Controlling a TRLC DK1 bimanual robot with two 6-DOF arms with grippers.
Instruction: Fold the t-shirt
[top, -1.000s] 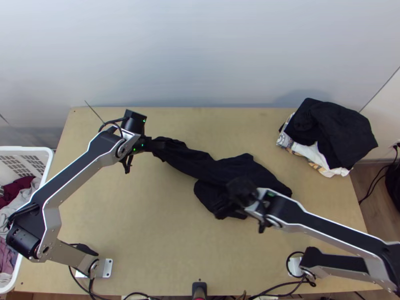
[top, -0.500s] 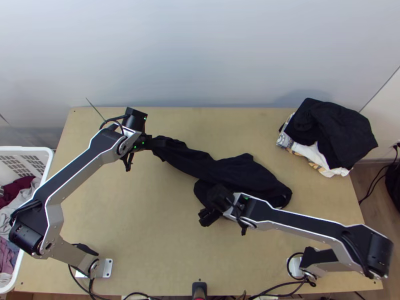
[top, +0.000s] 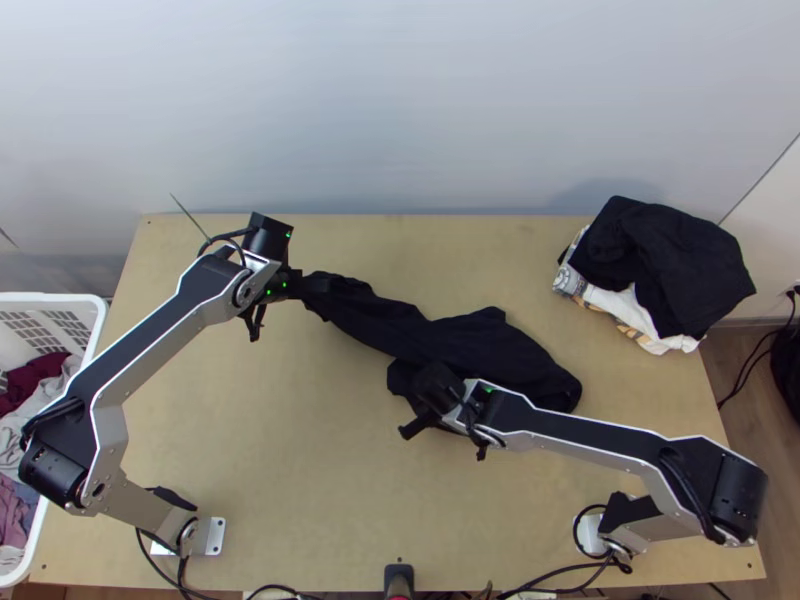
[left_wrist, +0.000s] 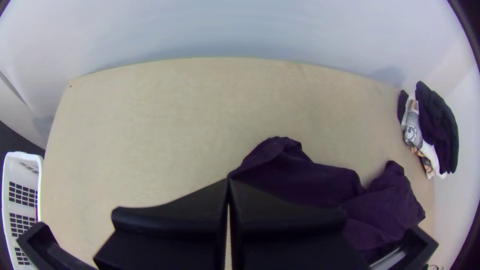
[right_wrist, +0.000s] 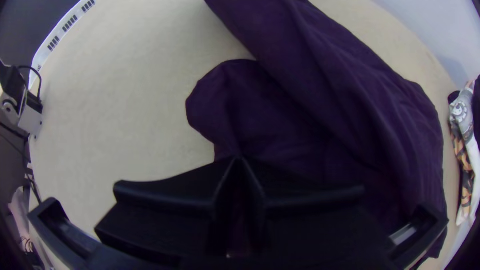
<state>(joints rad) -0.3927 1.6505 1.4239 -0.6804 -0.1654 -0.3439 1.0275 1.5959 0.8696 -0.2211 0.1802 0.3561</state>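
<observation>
The black t-shirt (top: 470, 345) lies bunched and twisted across the middle of the table, a narrow part stretching up to the left. At that far-left end, my left gripper (top: 318, 286) is shut on the cloth. In the left wrist view, the fingers of the left gripper (left_wrist: 228, 184) meet at the edge of the t-shirt (left_wrist: 310, 177). My right gripper (top: 410, 430) is at the shirt's near left edge. The right wrist view has the right gripper (right_wrist: 239, 161) with its tips together on a fold of the t-shirt (right_wrist: 300, 120).
A pile of black and patterned clothes (top: 670, 260) sits at the table's far right corner. A white basket (top: 95, 330) holding laundry stands beyond the left edge. Bare tabletop (top: 270, 430) lies between the left arm and the shirt.
My right gripper has moved left over the shirt to its near left edge, then shifted only slightly. The left gripper has stayed almost still, holding the cloth.
</observation>
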